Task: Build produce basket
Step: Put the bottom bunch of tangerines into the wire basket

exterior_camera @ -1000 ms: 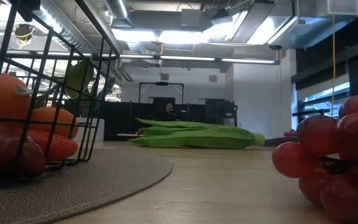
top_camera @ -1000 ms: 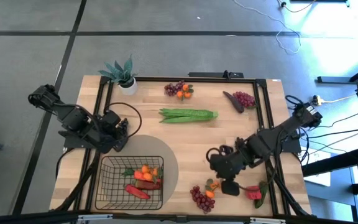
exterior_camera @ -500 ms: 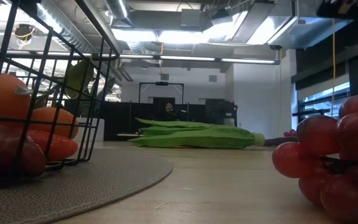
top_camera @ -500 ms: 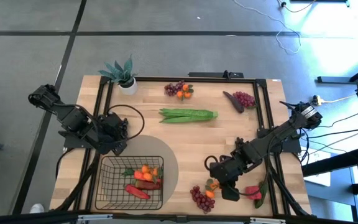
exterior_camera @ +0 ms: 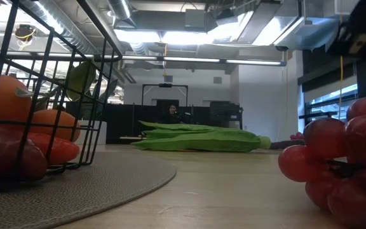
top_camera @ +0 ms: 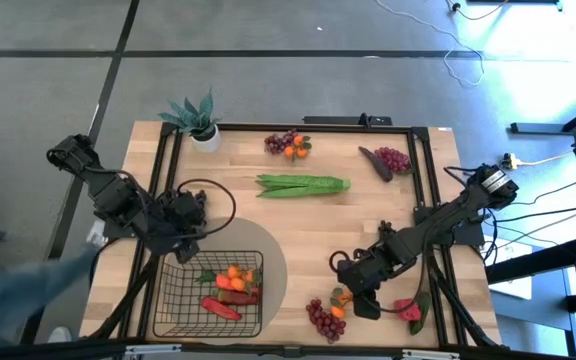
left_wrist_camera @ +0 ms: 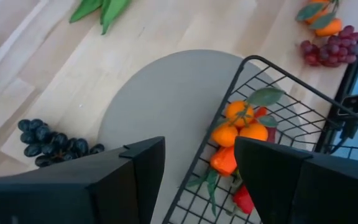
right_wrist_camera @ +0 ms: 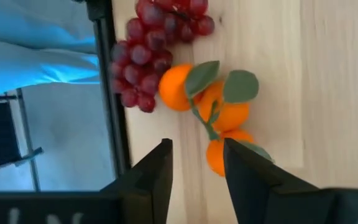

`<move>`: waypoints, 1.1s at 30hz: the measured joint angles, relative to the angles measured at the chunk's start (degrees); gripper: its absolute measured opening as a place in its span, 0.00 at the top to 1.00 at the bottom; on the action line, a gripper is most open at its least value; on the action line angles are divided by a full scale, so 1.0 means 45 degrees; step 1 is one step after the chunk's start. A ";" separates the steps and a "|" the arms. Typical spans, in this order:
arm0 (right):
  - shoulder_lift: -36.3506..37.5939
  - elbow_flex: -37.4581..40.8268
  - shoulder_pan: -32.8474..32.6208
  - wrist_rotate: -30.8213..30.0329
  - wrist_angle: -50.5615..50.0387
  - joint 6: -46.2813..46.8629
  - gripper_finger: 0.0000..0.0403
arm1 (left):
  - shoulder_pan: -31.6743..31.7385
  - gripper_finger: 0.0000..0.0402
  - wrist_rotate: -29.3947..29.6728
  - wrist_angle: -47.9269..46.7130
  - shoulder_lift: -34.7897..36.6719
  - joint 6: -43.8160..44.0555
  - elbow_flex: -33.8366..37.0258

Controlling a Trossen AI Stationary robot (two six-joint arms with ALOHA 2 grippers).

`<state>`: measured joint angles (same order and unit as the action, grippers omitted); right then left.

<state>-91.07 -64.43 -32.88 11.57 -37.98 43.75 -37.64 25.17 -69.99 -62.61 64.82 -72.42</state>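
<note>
The dark wire basket (top_camera: 213, 292) stands on a round grey mat (top_camera: 268, 255) near the table's front left. It holds tangerines (left_wrist_camera: 236, 123) and red produce (top_camera: 220, 307). My left gripper (top_camera: 183, 240) hangs open over the basket's far rim (left_wrist_camera: 278, 71). My right gripper (right_wrist_camera: 196, 163) is open well above a leafy tangerine bunch (right_wrist_camera: 219, 112) that lies on the table beside red grapes (right_wrist_camera: 157, 53) at the near edge. Its fingers do not touch the tangerines.
Green bean pods (top_camera: 303, 184) lie mid-table. Grapes with tangerines (top_camera: 288, 144) and purple grapes (top_camera: 393, 158) sit at the far side, beside a potted plant (top_camera: 196, 118). Dark grapes (left_wrist_camera: 51, 143) lie by the mat. A red item (top_camera: 408, 310) lies near right. A blurred figure (top_camera: 28, 295) shows at near left.
My right gripper has come down toward the tangerine bunch at the table's near edge. My left gripper has rolled about its own axis while staying over the basket's far rim. A blurred figure has come into view beside the table's near left corner.
</note>
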 joint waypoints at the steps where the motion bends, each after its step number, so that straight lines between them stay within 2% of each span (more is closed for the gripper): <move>1: -0.0005 0.0176 0.0000 0.0000 0.0185 -0.0111 0.68 | -0.0037 0.55 0.0000 0.0036 0.0000 0.0003 0.0000; 18: -0.0014 0.2084 0.0000 -0.0277 0.3165 -0.0506 0.70 | -0.0166 0.55 0.0010 0.0053 0.0000 0.0228 0.0000; 25: -0.0014 0.2138 0.0000 -0.0320 0.3056 -0.0540 0.80 | -0.0166 0.55 0.0010 0.0053 0.0000 0.0228 0.0000; 33: -0.0014 0.2138 0.0000 -0.0320 0.3062 -0.0448 0.98 | -0.0166 0.55 0.0010 0.0049 0.0000 0.0224 0.0000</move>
<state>-91.13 -54.81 -32.88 10.13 -24.21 41.74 -38.39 25.21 -69.78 -62.61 65.83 -72.42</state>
